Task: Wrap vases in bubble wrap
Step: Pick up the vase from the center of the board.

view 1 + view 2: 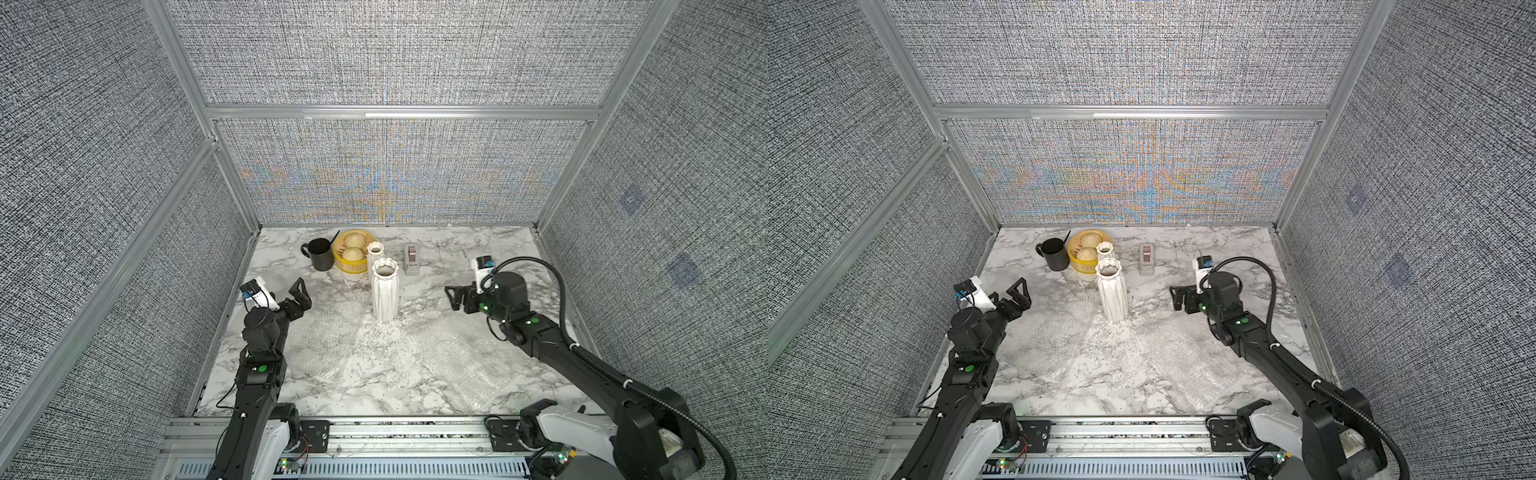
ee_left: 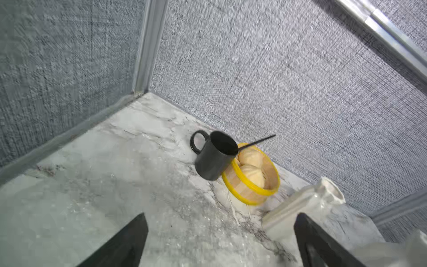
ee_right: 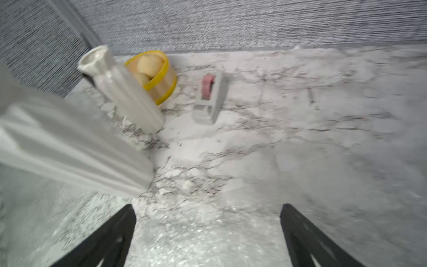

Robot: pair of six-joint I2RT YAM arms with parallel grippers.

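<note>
White ribbed larger vase (image 1: 385, 291) stands upright at the far edge of the flat bubble wrap (image 1: 332, 345), with the smaller vase (image 1: 375, 252) just behind it. Left pincer (image 1: 302, 293) and right pincer (image 1: 453, 297) flank it, both released and empty. Wrapping looks unstarted; the next move probably calls for grasping the larger vase with the right pincer.

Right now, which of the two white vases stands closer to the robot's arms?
The larger vase, standing in front. The smaller vase is farther back, right behind it, next to the yellow steamer basket.
</note>
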